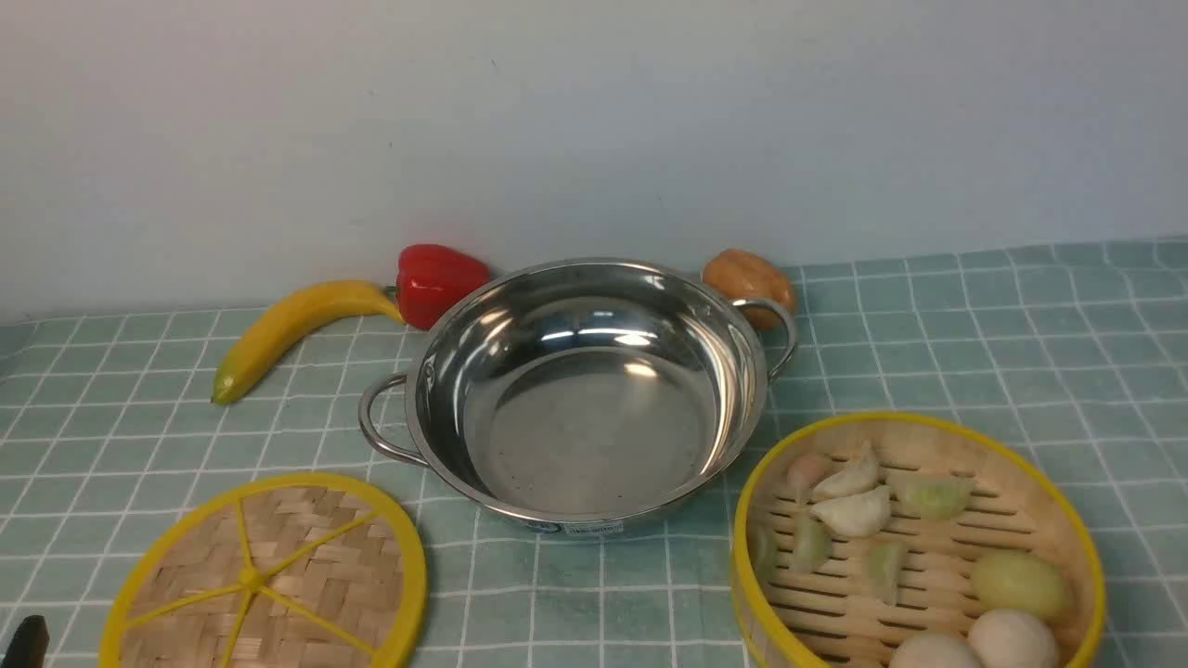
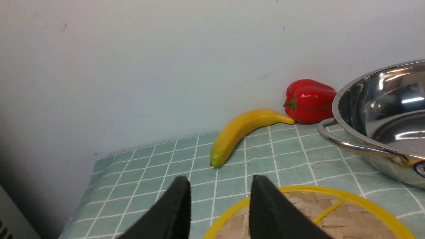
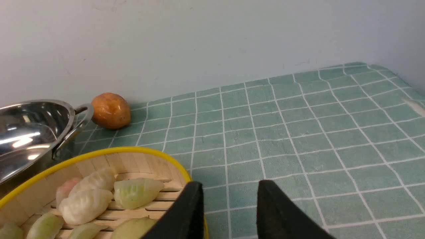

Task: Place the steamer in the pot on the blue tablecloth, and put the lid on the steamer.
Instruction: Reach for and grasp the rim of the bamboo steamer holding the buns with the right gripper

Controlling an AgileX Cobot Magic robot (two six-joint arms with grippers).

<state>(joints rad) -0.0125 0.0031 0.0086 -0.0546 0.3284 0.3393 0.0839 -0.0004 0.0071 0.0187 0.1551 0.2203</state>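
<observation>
The steel pot (image 1: pixel 585 436) stands empty in the middle of the blue tablecloth (image 1: pixel 974 343). The steamer (image 1: pixel 1021 501), holding dumplings and buns, sits on the cloth at the front right of the pot. The lid (image 1: pixel 269 575) lies flat at the front left. My left gripper (image 2: pixel 219 186) is open and empty at the lid's (image 2: pixel 348 219) near-left edge, one finger over the rim. Only one of its fingertips (image 1: pixel 26 640) shows in the front view. My right gripper (image 3: pixel 229 189) is open and empty at the steamer's (image 3: pixel 99 162) right rim, one finger over it.
A banana (image 1: pixel 288 329) and a red pepper (image 1: pixel 436 278) lie behind the pot on the left, against the wall. A brown round fruit (image 1: pixel 747 278) sits behind the pot's right handle (image 1: pixel 780 334). The cloth's left edge (image 2: pixel 86 192) drops off close to my left gripper.
</observation>
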